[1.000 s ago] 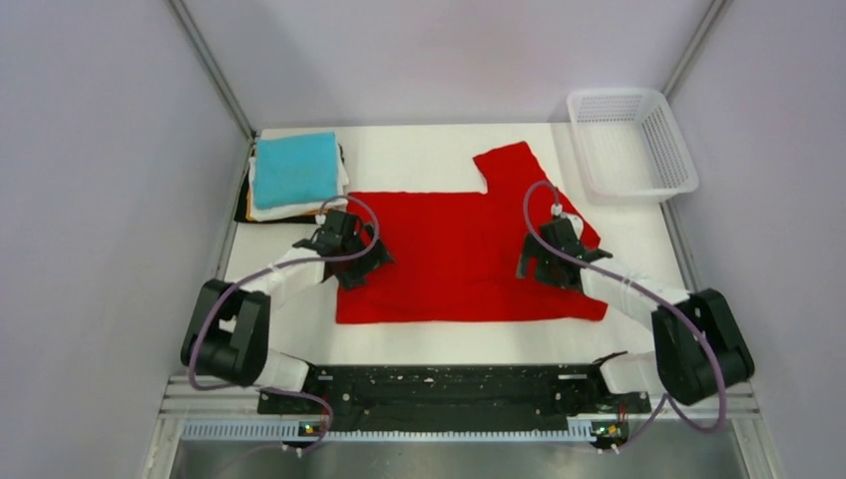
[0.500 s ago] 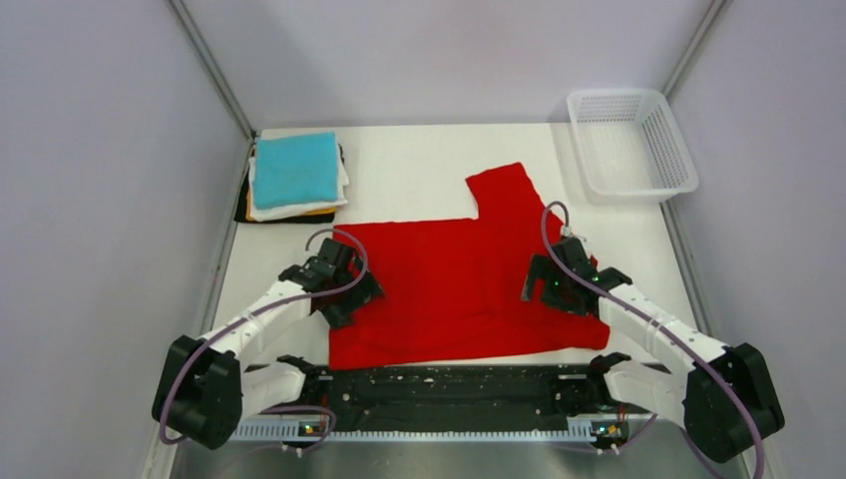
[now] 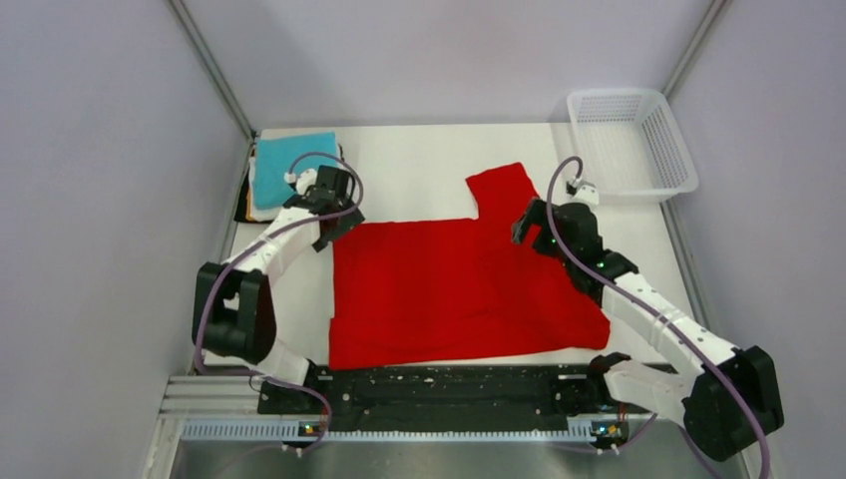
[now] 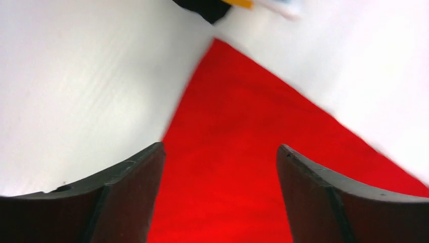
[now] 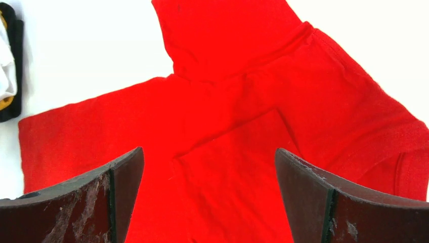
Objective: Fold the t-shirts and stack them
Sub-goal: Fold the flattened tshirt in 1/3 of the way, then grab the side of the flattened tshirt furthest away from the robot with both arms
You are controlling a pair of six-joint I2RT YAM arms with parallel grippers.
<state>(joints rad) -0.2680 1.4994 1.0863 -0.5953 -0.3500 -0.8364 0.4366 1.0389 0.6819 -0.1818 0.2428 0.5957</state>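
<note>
The red t-shirt [image 3: 449,289] lies spread flat on the white table, one sleeve pointing to the far side. My left gripper [image 3: 339,228] hovers open over its far-left corner; in the left wrist view the gripper [image 4: 220,172] is empty above red cloth [image 4: 243,152]. My right gripper [image 3: 529,228] hovers open above the shirt by the base of that sleeve; in the right wrist view the gripper [image 5: 210,177] is empty over the shirt [image 5: 227,101]. Folded shirts are stacked [image 3: 289,180] at the far left, teal on top, with white, orange and black below.
A white mesh basket [image 3: 670,150] stands at the far right corner. Grey walls close in the table on both sides. The stack's black and orange edges show at the top of the left wrist view [image 4: 207,7] and at the left of the right wrist view [image 5: 7,61].
The red shirt slid toward the near edge with both grippers on it. Both grippers have since moved to the shirt's far side, left to the far-left corner, right toward the sleeve.
</note>
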